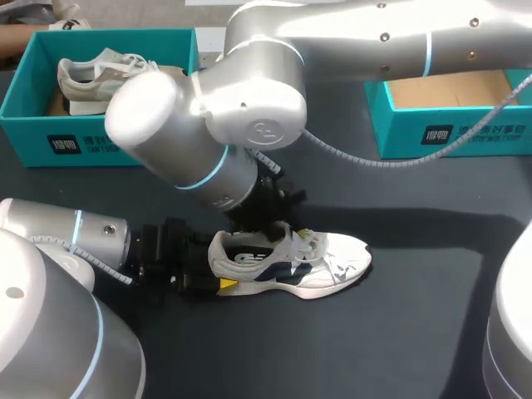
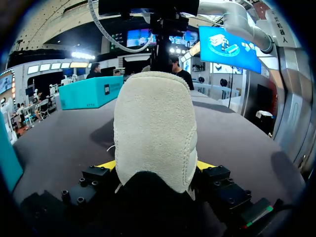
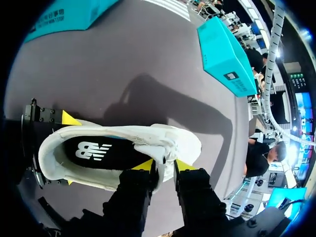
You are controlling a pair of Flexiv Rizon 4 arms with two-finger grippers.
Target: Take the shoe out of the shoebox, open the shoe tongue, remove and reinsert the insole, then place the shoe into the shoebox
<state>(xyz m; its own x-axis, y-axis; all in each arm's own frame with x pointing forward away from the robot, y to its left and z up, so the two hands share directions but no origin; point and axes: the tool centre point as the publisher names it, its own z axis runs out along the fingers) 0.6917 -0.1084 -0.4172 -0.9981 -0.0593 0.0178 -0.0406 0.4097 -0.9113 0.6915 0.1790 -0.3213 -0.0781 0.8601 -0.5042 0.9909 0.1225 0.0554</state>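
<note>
The left gripper [image 2: 155, 166] clamps the heel of the shoe [image 1: 320, 266]. The right gripper [image 3: 164, 165], fingers narrow, pinches its upper by the laces. The shoe stands near the middle of the worktop [image 1: 416, 324].

The head view is taken from above and behind, angled down on the table [image 1: 416, 332], with the shoe [image 1: 287, 262] seen at its middle. The left wrist view is set low, very close behind the heel [image 2: 154, 128], and is faced along the table top toward its right edge. The right wrist view is aimed steeply down into the shoe opening [image 3: 98, 150] at close range. The shoe is shared by all three views.
</note>
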